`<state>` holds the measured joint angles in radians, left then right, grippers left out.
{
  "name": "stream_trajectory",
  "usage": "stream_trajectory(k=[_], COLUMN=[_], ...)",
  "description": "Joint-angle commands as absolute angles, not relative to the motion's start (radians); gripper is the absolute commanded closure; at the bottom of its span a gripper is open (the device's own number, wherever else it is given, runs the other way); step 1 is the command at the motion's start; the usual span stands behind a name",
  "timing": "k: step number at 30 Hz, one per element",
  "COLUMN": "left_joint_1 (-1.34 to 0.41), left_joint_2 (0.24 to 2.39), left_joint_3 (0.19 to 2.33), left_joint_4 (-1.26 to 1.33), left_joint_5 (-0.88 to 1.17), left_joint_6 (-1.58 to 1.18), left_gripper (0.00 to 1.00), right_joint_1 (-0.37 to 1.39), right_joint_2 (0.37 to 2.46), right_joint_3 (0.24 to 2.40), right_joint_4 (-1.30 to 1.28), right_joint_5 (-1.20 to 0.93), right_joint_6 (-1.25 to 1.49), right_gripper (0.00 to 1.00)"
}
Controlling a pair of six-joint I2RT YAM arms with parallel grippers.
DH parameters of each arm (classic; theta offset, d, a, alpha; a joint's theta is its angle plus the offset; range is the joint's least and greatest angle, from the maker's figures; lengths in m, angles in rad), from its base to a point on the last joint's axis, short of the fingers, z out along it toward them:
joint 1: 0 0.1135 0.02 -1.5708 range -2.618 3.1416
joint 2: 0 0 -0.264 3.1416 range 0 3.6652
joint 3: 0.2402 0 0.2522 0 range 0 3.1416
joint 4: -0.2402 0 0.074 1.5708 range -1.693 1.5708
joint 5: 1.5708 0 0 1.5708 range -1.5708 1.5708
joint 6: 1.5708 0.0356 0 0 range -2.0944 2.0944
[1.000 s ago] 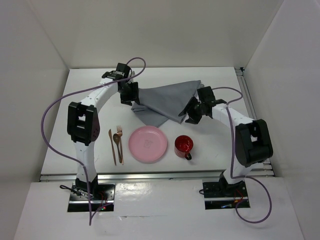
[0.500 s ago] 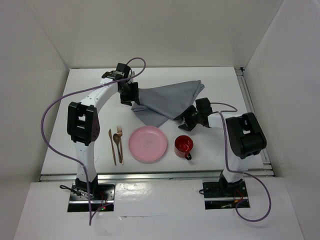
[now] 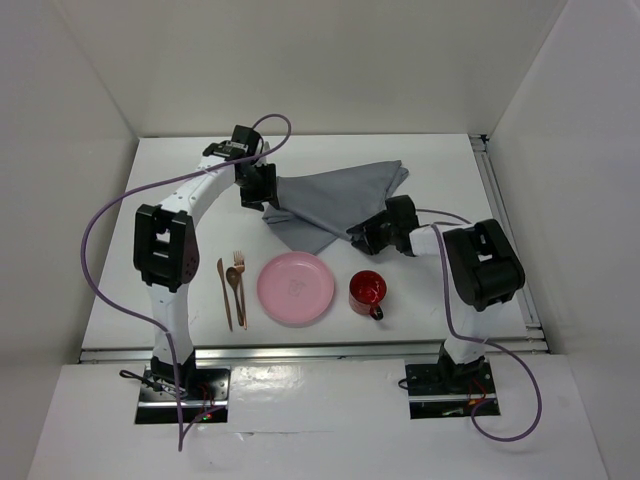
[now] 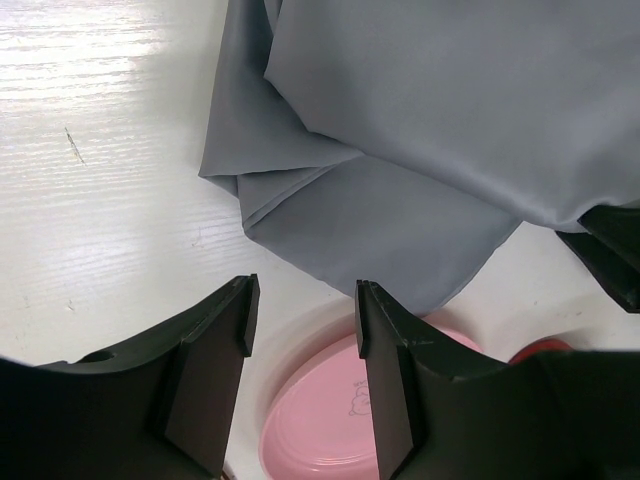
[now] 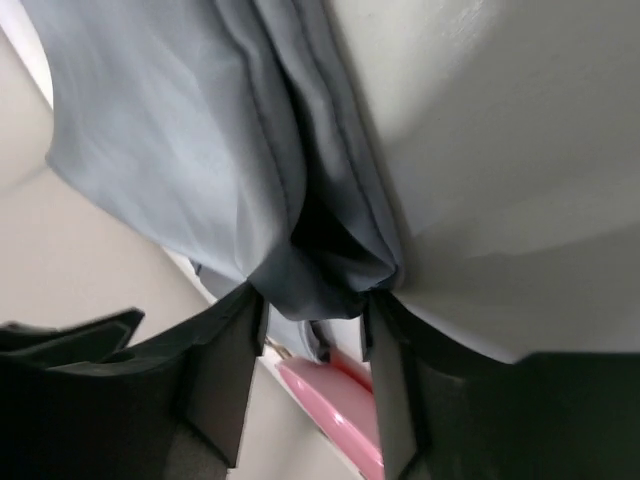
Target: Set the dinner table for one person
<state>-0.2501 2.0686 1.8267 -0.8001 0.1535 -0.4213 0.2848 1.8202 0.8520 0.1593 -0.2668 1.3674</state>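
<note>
The white dinner table (image 3: pixel 440 160) carries a crumpled grey cloth (image 3: pixel 335 205) at its middle back. My right gripper (image 3: pixel 368 236) is low at the cloth's near right edge. In the right wrist view it (image 5: pixel 315 300) is closing on a bunched fold of the cloth (image 5: pixel 200 150). My left gripper (image 3: pixel 258 192) hovers at the cloth's left corner. In the left wrist view it (image 4: pixel 302 300) is open and empty, beside the cloth's edge. A pink plate (image 3: pixel 296 288) lies in front, with a red mug (image 3: pixel 367 290) to its right.
A fork (image 3: pixel 239 283), a spoon (image 3: pixel 232 285) and a knife (image 3: pixel 225 293) lie side by side left of the plate. The plate also shows in the left wrist view (image 4: pixel 340 420) and the right wrist view (image 5: pixel 335 395). White walls enclose the table on three sides.
My right gripper has moved down and to the left along the cloth's near edge, and its arm has folded lower. The left arm, cloth, plate and mug have stayed put.
</note>
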Motion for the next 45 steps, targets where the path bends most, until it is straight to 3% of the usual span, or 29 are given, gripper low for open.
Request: stream_trajectory(k=[1, 4, 9, 20, 28, 37, 39, 41, 45], left_joint_1=[-0.247, -0.247, -0.247, -0.247, -0.247, -0.247, -0.247, -0.247, -0.282], left_joint_2=[2.025, 2.034, 2.034, 2.034, 2.016, 2.019, 2.037, 2.046, 1.984], left_joint_3=[1.835, 1.835, 1.835, 1.807, 1.763, 1.73, 1.761, 1.761, 1.619], left_joint_4=[-0.807, -0.807, -0.807, -0.789, -0.742, -0.632, -0.62, -0.554, -0.364], left_joint_5=[0.152, 0.152, 0.161, 0.15, 0.208, 0.296, 0.317, 0.389, 0.448], left_joint_6=[-0.408, -0.408, -0.399, -0.38, -0.38, -0.434, -0.457, -0.506, -0.595], left_gripper=[0.4, 0.4, 0.4, 0.41, 0.45, 0.73, 0.92, 1.0, 1.0], right_joint_1=[0.307, 0.319, 0.328, 0.316, 0.241, 0.173, 0.164, 0.164, 0.144], right_joint_2=[1.855, 1.844, 1.833, 1.654, 1.692, 1.758, 1.758, 1.769, 1.804], right_joint_3=[0.856, 0.867, 0.887, 1.09, 1.316, 1.402, 1.416, 1.416, 1.442], right_joint_4=[0.108, 0.094, 0.083, -0.006, 0.005, 0.037, 0.037, 0.037, 0.061], right_joint_5=[-0.138, -0.091, -0.071, -0.113, -0.251, -0.328, -0.342, -0.36, -0.396], right_joint_6=[1.448, 1.46, 1.431, 1.236, 1.134, 1.124, 1.124, 1.124, 1.135], right_gripper=[0.49, 0.65, 1.0, 1.0, 1.0, 1.0, 1.0, 1.0, 1.0])
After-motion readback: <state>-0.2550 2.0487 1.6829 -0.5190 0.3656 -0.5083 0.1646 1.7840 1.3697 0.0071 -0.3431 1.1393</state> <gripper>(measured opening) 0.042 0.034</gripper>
